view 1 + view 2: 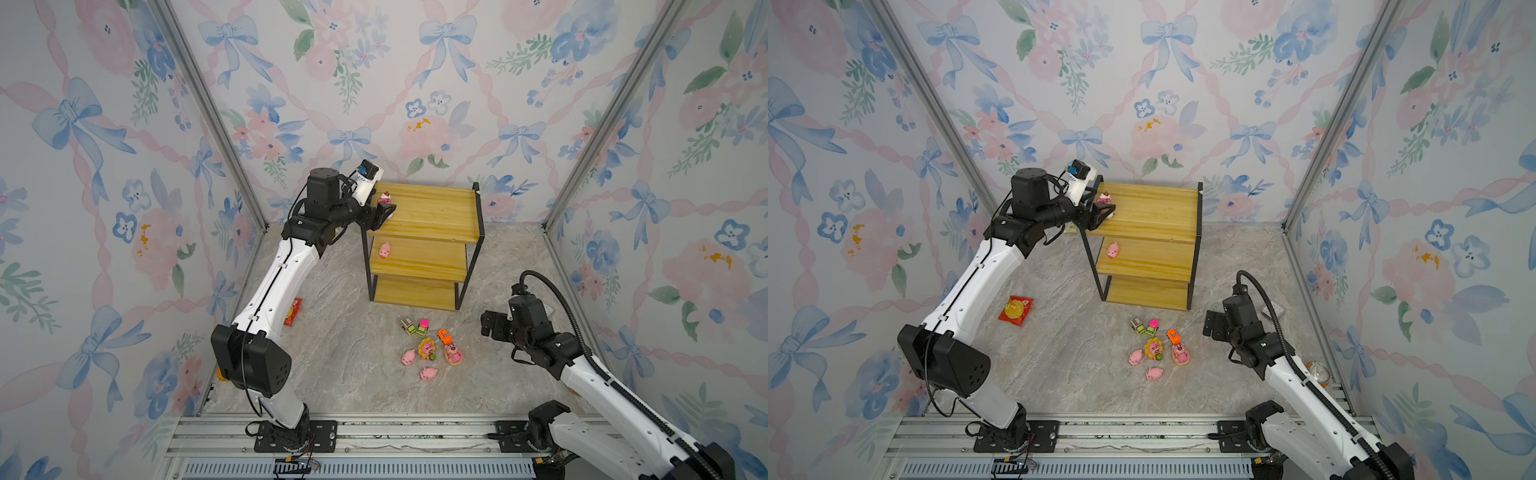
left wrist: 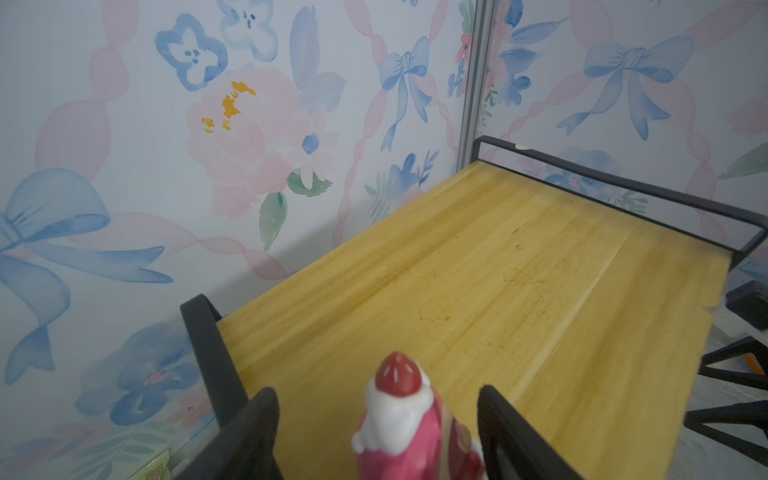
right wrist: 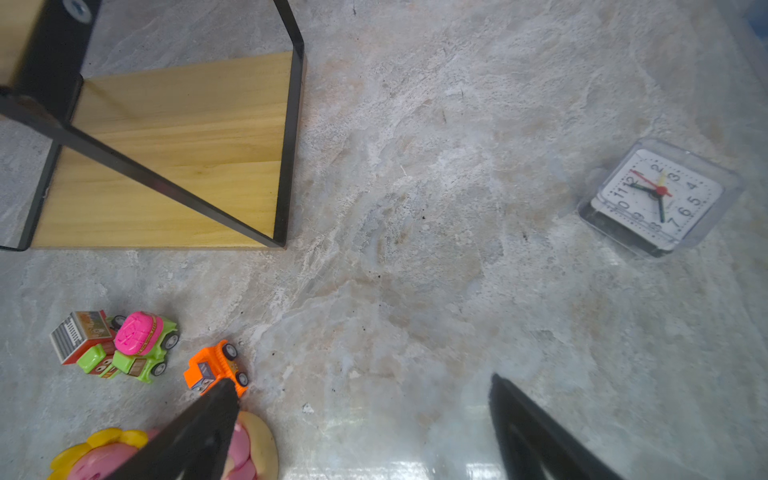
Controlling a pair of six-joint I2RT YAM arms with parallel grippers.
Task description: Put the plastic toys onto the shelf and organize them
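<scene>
Left gripper (image 2: 376,392) is sitting released around bear figurine (image 2: 395,419) on shelf (image 1: 436,212); finger clipping it on retreat risks toppling it.

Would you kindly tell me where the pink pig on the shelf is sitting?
In both top views the pink pig lies on the middle board of the shelf, near its left end, one tier below the bear figurine.

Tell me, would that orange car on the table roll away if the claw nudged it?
Probably: the orange car shows small wheels, so a nudge along its length would likely send it rolling on the smooth tabletop. It looks like hard moulded plastic, so likely stiff and light. Nudged sideways, it may skid or tip.
</scene>
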